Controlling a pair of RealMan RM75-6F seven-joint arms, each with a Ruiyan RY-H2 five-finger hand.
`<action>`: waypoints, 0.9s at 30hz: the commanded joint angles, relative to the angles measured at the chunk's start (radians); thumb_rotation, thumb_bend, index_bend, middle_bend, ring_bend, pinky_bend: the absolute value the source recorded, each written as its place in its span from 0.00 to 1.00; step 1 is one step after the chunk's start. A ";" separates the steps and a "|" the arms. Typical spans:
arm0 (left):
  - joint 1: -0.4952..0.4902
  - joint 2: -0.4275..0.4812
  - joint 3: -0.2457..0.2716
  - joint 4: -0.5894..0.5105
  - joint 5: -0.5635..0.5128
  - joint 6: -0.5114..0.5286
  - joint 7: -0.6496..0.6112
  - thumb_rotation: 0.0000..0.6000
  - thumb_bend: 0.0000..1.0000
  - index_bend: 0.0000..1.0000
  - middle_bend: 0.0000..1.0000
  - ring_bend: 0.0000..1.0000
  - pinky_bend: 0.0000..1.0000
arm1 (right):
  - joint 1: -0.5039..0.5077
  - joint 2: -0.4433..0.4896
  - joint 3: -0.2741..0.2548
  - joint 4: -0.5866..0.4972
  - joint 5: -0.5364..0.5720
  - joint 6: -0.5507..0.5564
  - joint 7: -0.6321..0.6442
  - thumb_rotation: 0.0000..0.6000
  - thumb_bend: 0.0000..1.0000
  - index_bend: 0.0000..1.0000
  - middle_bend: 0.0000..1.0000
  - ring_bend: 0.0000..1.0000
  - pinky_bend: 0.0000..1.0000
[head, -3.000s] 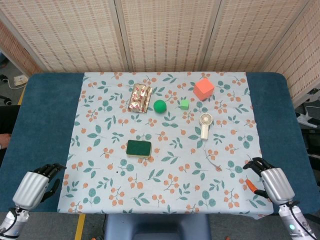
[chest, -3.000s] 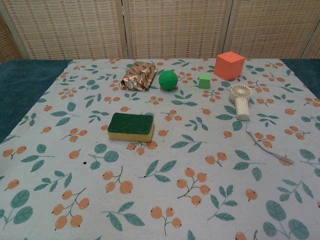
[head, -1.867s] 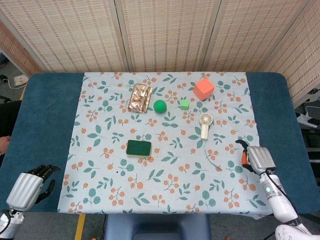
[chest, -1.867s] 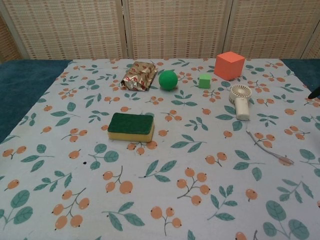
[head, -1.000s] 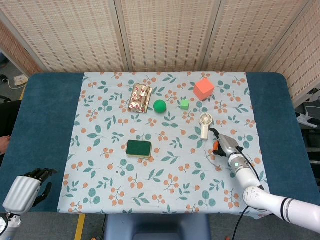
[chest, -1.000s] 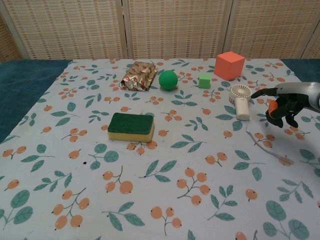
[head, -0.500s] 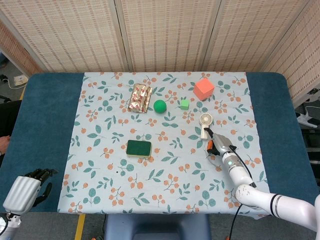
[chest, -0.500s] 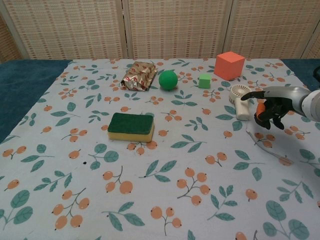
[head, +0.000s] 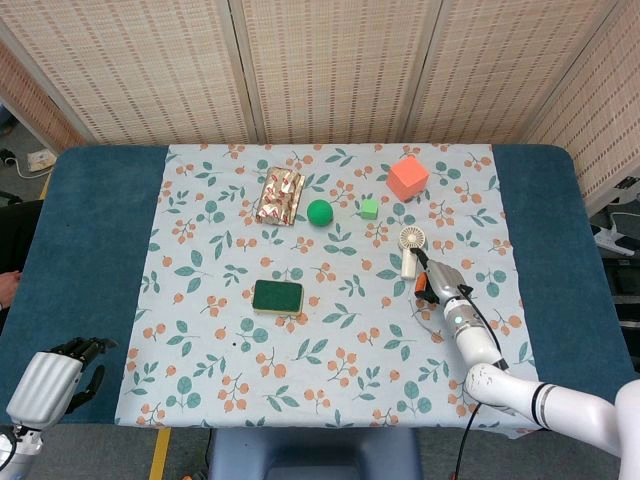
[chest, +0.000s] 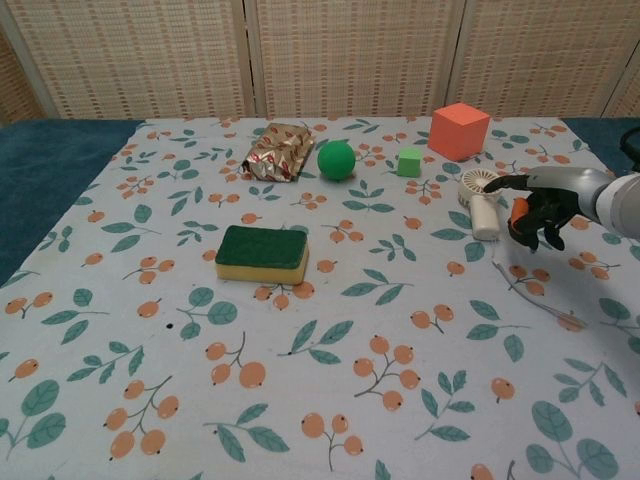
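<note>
My right hand (head: 437, 280) hovers just to the near right of a small white hand-held fan (head: 410, 248) that lies on the flowered cloth (head: 330, 380). In the chest view the right hand (chest: 540, 210) holds a small orange object, its thumb reaching toward the fan (chest: 481, 203). I cannot tell whether it touches the fan. My left hand (head: 50, 378) hangs at the near left corner, off the cloth, holding nothing. It is out of the chest view.
A green-topped sponge (head: 277, 296) lies mid-cloth. Farther back stand a foil packet (head: 281, 195), a green ball (head: 319, 211), a small green cube (head: 369, 208) and an orange cube (head: 407, 177). A thin grey cord (chest: 535, 295) lies just in front of the right hand.
My right hand has travelled from the near right table edge down and inward to the fan, closing the last bit in the past second. My left hand shifted slightly toward the near left corner.
</note>
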 joint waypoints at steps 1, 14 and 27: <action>0.001 0.001 0.000 -0.001 0.001 0.001 0.000 1.00 0.53 0.34 0.41 0.40 0.65 | 0.004 -0.005 0.000 0.008 0.002 -0.004 0.002 1.00 1.00 0.05 0.74 0.62 0.74; 0.002 0.003 -0.001 0.000 0.001 0.002 -0.007 1.00 0.53 0.34 0.42 0.40 0.65 | 0.007 -0.013 -0.010 0.024 -0.005 -0.018 0.012 1.00 1.00 0.05 0.74 0.62 0.74; 0.004 0.005 -0.001 -0.001 0.002 0.002 -0.008 1.00 0.53 0.34 0.42 0.40 0.65 | 0.005 -0.021 -0.022 0.040 -0.006 -0.032 0.024 1.00 1.00 0.05 0.74 0.62 0.74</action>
